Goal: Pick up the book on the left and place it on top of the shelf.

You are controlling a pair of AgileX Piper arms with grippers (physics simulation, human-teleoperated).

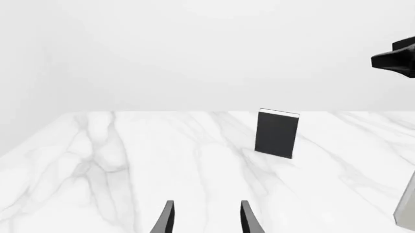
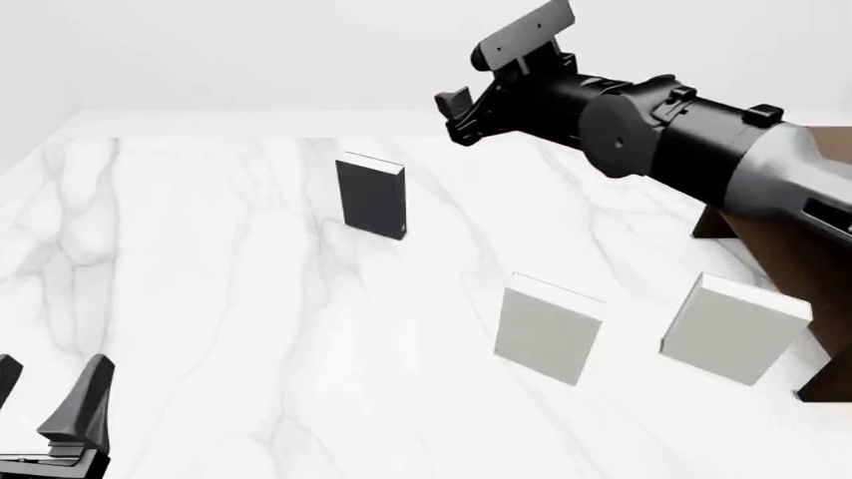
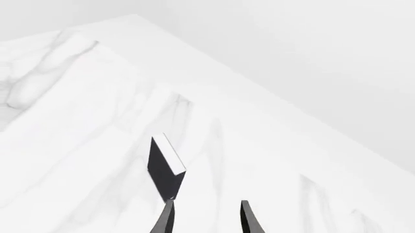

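White marble table fills my front view. The black book stands upright, just below and left of my right gripper, which is raised with jaws parted; two pale books and the brown shelf sit under that arm. My left gripper waits low, jaws apart, well short of the book. Left wrist: fingers spread, book ahead. Right wrist: fingers open, book just beyond them.

A white marble table carries the upright book, two pale books, and the shelf.
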